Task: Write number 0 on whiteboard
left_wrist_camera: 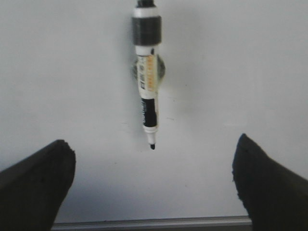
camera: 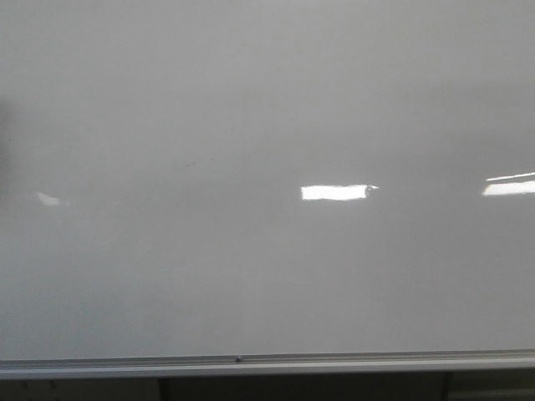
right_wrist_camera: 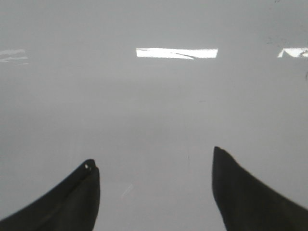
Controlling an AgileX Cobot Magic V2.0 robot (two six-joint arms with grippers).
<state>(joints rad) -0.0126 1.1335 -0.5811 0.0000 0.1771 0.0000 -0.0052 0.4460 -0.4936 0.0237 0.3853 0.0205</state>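
The whiteboard (camera: 251,276) fills the front view, glossy grey-white, with a silver rail (camera: 251,363) along its near edge. No number 0 shows on it in any view. In the left wrist view a black-and-white marker (left_wrist_camera: 147,82) lies on the whiteboard (left_wrist_camera: 72,72), uncapped, its black tip (left_wrist_camera: 152,146) pointing toward my left gripper (left_wrist_camera: 154,159). That gripper is open and empty, its fingers apart on either side, short of the marker. My right gripper (right_wrist_camera: 154,168) is open and empty over the bare whiteboard (right_wrist_camera: 154,110). Neither gripper shows in the front view.
Bright rectangular light reflections (camera: 334,192) lie on the board, another at the right edge (camera: 510,188). The board's rail also shows in the left wrist view (left_wrist_camera: 154,223). Dark space lies below the rail in the front view.
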